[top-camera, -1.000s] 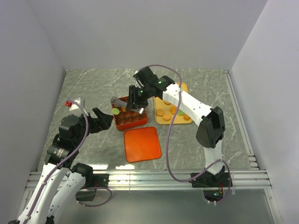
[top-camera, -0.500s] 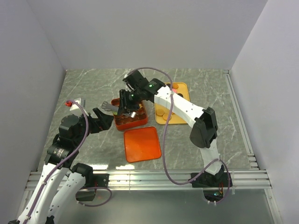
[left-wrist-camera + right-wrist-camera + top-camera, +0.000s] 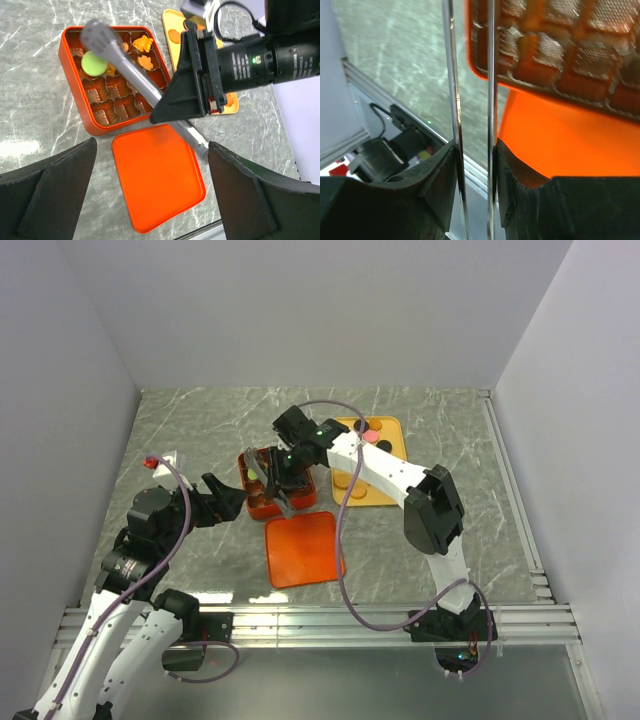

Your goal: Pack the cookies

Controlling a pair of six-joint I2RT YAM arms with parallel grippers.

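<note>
Top view, hidden: the right arm stretches across the marble table (image 3: 180,430) and covers most of the orange-red gridded box (image 3: 258,508). Apart from a green cookie at the left, what fills its cells cannot be made out from here.
Top view, right claw (image 3: 283,480): poised over the box, its grip masked by its own black body.
Top view, left claw (image 3: 228,495): spread wide, holding nothing, just beside the box's left wall.
Top view, cookies (image 3: 370,437): a pink one and others lie on the yellow tray (image 3: 393,435) right of the box, partly under the arm. The flat lid (image 3: 305,548) lies on the table, nearer the arm bases.
Left wrist view, cut off: only the dark inner faces of the left claw's fingers (image 3: 45,195) show, at both lower corners, far apart.
Left wrist view, right claw: clamped on grey metal tongs (image 3: 131,70), which slant across the open box. Whether their far end carries a cookie cannot be told.
Left wrist view, cookies: a green cookie (image 3: 92,62) sits in a cell just beside the tongs' end. Two orange flower cookies (image 3: 146,61) sit in neighbouring cells on the other side of the tongs.
Right wrist view, blurred: box and lid fill the right side, out of focus.
Right wrist view, right claw: partly closed, its pads (image 3: 437,172) pressed on the tongs' two thin blades, with a gap between the blades. The blade tips run off the top edge.
</note>
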